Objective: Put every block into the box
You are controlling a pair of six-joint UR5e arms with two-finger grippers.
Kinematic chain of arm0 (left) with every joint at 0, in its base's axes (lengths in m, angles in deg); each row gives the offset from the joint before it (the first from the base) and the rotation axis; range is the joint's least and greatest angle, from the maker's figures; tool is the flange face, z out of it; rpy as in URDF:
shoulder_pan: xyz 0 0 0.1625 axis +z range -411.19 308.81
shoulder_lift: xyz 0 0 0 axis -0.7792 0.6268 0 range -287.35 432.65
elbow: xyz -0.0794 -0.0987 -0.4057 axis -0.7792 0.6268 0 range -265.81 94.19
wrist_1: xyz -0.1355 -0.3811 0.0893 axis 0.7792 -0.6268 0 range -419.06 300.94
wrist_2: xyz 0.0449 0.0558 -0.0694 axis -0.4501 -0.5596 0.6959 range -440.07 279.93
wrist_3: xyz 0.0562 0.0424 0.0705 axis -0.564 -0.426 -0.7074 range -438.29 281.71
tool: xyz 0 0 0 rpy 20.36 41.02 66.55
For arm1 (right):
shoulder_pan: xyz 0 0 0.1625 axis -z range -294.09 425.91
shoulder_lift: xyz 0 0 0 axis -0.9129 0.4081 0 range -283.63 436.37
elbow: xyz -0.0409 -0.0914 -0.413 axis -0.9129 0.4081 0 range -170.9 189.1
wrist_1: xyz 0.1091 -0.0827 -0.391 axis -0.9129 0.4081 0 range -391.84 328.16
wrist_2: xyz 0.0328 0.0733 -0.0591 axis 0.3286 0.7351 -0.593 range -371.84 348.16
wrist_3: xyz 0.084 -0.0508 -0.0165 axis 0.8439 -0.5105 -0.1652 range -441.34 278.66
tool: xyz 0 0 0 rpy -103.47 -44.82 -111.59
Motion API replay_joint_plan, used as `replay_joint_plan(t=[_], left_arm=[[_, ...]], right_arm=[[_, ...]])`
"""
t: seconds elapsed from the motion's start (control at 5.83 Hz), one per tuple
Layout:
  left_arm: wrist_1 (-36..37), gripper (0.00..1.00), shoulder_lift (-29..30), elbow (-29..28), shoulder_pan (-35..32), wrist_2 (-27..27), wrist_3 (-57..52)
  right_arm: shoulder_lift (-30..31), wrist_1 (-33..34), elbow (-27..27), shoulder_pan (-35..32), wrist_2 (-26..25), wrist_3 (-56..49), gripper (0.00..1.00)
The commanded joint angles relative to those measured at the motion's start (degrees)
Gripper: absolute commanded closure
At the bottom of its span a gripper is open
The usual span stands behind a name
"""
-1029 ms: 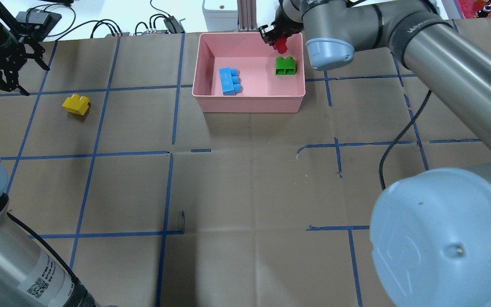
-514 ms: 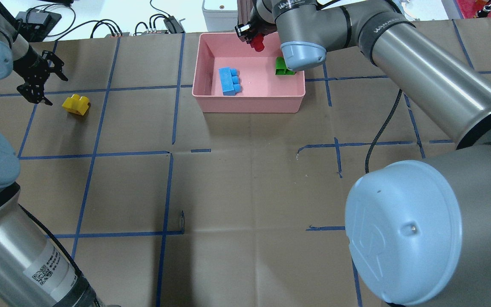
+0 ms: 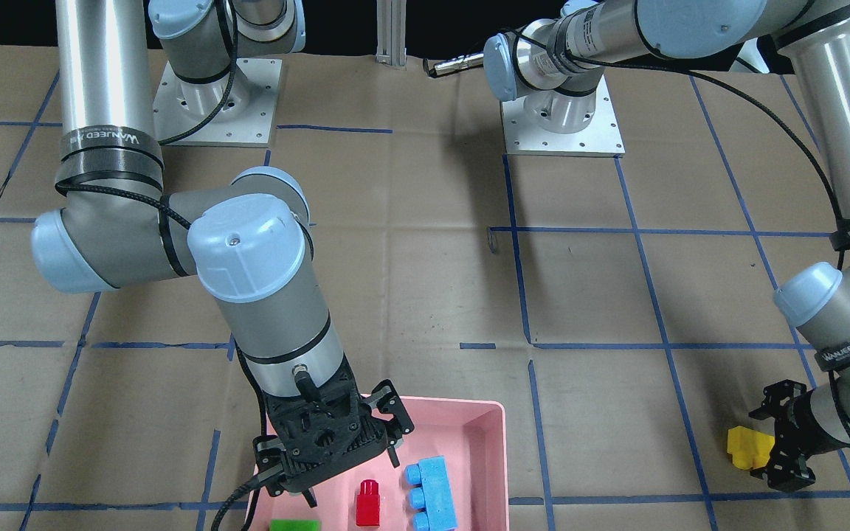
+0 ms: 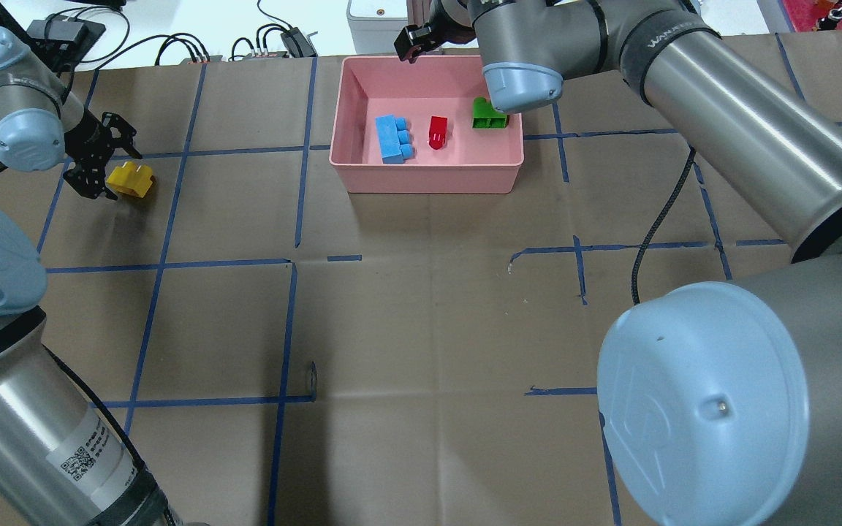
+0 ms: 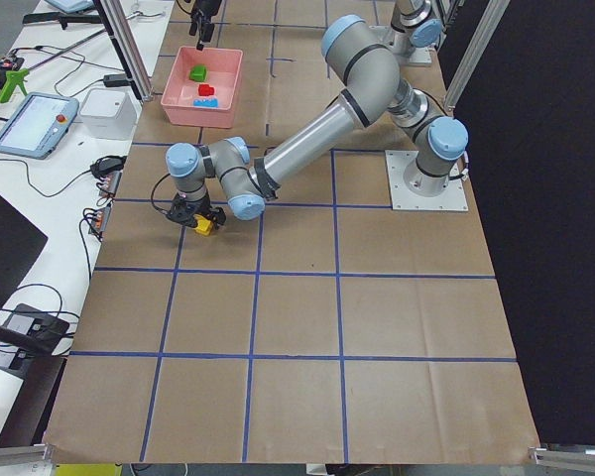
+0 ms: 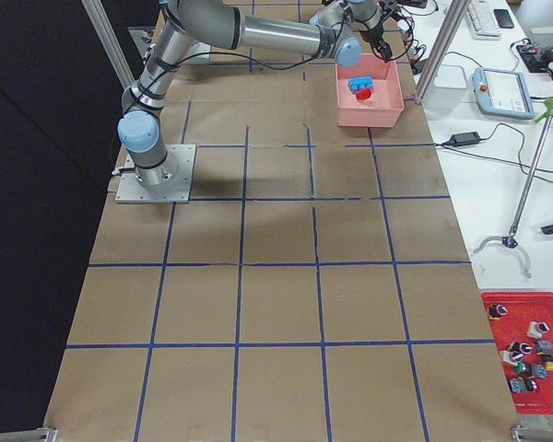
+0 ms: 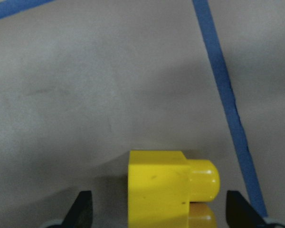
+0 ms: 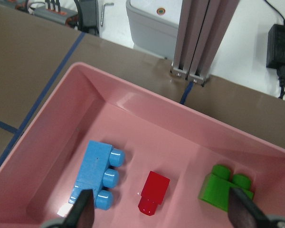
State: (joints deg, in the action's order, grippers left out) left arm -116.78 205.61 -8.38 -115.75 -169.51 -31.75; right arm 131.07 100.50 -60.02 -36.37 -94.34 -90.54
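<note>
The pink box point(image 4: 428, 180) stands at the table's far middle. In it lie the light-blue block point(image 4: 392, 139), the red block point(image 4: 437, 132) and the green block point(image 4: 487, 115), each apart from the others; they also show in the right wrist view: blue point(image 8: 97, 173), red point(image 8: 153, 191), green point(image 8: 226, 186). My right gripper point(image 4: 415, 42) is open and empty above the box's far edge. The yellow block point(image 4: 131, 179) lies on the table at the far left. My left gripper point(image 4: 115, 172) is open and low, with the yellow block point(image 7: 164, 190) between its fingertips.
An aluminium post point(image 8: 204, 38) and a grey device point(image 4: 377, 18) stand just behind the box. Cables and power bricks point(image 4: 282, 40) lie past the table's far edge. Blue tape lines point(image 4: 165, 219) cross the brown table cover. My arm bases point(image 3: 561, 118) sit at the near side.
My right gripper has opened and the red block has dropped into the box between the blue and green ones. My left gripper has come down around the yellow block.
</note>
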Motion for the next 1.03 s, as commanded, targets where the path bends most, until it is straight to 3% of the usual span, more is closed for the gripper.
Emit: replay_joint_plan(t=[0.0, 0.17, 0.51, 0.69, 0.86], left_arm=[[0.68, 0.19, -0.59, 0.7, 0.05, 2.76, -0.14], [0.68, 0.36, -0.51, 0.7, 0.13, 3.05, -0.14], [0.94, 0.46, -0.51, 0.7, 0.4, 2.87, -0.31], [1.38, 0.54, -0.6, 0.7, 0.49, 2.96, -0.4], [1.39, 0.64, -0.77, 0.27, 0.57, 3.57, -0.49]], right_arm=[[6.69, -15.94, -0.31, 2.08, -0.29, -3.17, 0.0], [10.74, -27.29, -0.23, 3.05, -2.81, -3.01, 0.0], [20.22, -41.47, -0.93, 2.88, -5.3, 4.39, 0.0], [23.49, -46.16, -2.23, 2.79, -8.26, 8.72, 0.0], [26.74, -46.21, -7.03, 3.05, -10.03, 11.03, 0.01]])
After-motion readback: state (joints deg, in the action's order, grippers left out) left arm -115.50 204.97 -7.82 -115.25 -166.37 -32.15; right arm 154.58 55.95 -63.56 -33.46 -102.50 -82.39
